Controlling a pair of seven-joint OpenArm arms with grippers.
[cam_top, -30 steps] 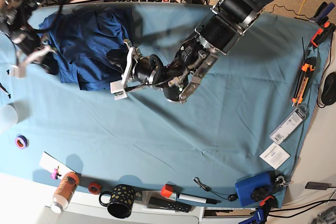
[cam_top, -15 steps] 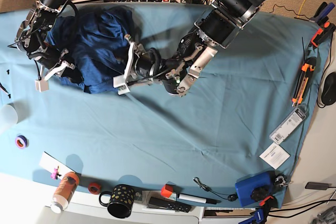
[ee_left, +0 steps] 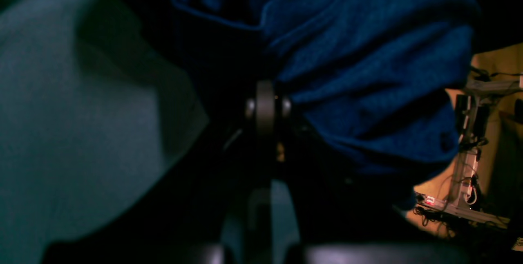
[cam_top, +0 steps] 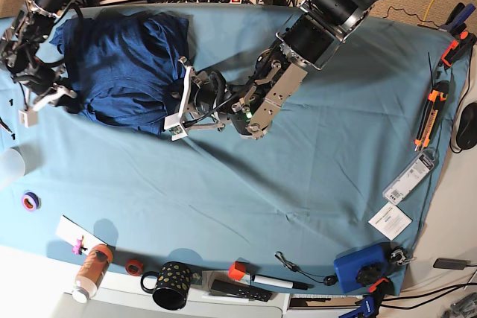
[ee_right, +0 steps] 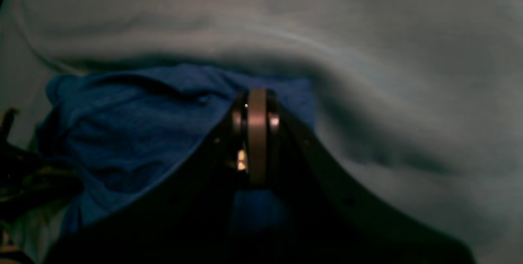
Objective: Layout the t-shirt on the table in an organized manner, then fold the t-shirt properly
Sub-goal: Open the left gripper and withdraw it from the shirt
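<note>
Ahead of the left claw (ee_left: pixel 267 106), pinched on a fold, the t-shirt (ee_left: pixel 359 72) bunches. Beyond the right claw (ee_right: pixel 256 110), likewise clamped on cloth, lies bare table (ee_right: pixel 367 31). From the base view, lowering looks underway; both claws should next let go.

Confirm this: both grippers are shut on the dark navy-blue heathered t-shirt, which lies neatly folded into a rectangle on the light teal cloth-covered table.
Not quite. Both the left gripper and the right gripper are shut on the dark navy-blue heathered t-shirt, and it does lie on the light teal cloth-covered table. But it is not folded: the base view shows it bunched and rumpled between the two grippers.
</note>
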